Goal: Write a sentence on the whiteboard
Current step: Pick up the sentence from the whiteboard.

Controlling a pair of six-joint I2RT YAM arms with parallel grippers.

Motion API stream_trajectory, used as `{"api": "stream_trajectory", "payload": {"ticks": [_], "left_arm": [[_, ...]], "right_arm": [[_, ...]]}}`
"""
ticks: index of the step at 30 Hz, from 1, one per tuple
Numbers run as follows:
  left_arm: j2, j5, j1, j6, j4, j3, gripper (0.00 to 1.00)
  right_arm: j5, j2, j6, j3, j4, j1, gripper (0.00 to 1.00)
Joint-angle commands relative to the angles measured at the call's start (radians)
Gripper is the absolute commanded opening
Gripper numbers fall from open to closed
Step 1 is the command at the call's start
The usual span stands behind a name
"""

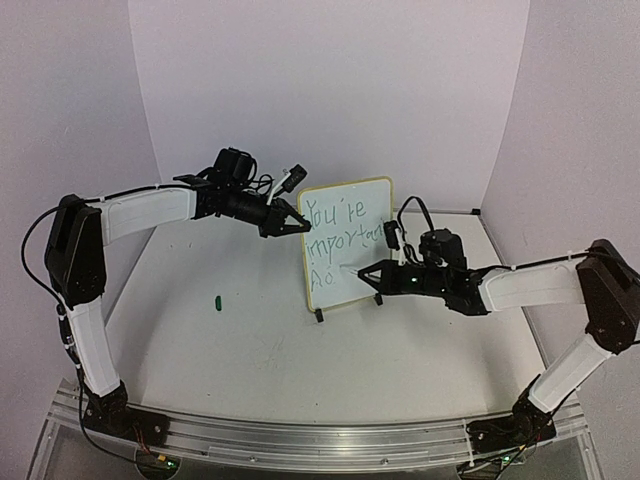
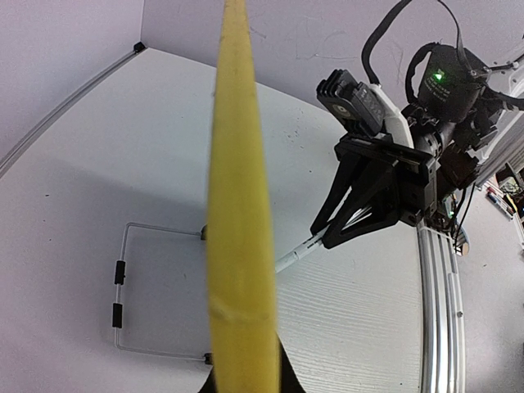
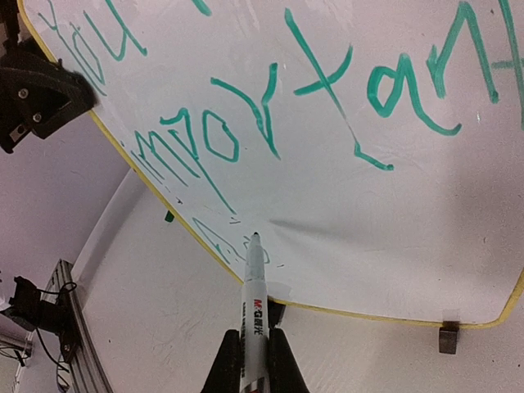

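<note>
The whiteboard (image 1: 352, 250) stands upright at the table's middle, with a pale-yellow frame and black feet. The sentence (image 1: 345, 228) is in green: "You're", "important", and a few letters begun on a third line. My left gripper (image 1: 300, 226) is shut on the board's upper left edge; in the left wrist view the yellow frame (image 2: 237, 205) runs between the jaws and hides them. My right gripper (image 3: 255, 364) is shut on a white marker (image 3: 255, 286). The marker's tip is just off the board (image 3: 385, 229), near the third line's green strokes (image 3: 214, 242).
A small green marker cap (image 1: 217, 301) lies on the table left of the board and also shows in the right wrist view (image 3: 169, 217). A wire stand (image 2: 120, 295) sits behind the board. An aluminium rail (image 1: 300, 440) runs along the near edge. Walls close in on three sides.
</note>
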Motion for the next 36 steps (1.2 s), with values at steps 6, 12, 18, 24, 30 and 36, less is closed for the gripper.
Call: {"api": "stream_trajectory", "payload": {"ticks": [6,12,18,24,30,36], "left_arm": [[0.017,0.003,-0.023,0.013,-0.104,-0.001,0.0],[0.019,0.003,-0.023,0.015,-0.103,0.0,0.0],[0.022,0.003,-0.023,0.015,-0.104,0.002,0.0],[0.022,0.004,-0.023,0.016,-0.104,0.002,0.0],[0.021,0.004,-0.023,0.015,-0.104,0.002,0.0],[0.019,0.003,-0.023,0.015,-0.105,0.002,0.0]], "right_arm": [[-0.032,0.045,-0.027,0.061,0.012,-0.001,0.0],[-0.038,0.067,-0.027,0.079,0.011,0.0,0.0],[-0.015,0.078,-0.016,0.072,0.01,-0.001,0.0],[0.016,0.07,0.006,0.035,0.006,0.0,0.0],[0.024,0.105,0.017,0.018,0.005,0.0,0.0],[0.031,0.126,0.016,0.027,0.005,0.0,0.0]]}}
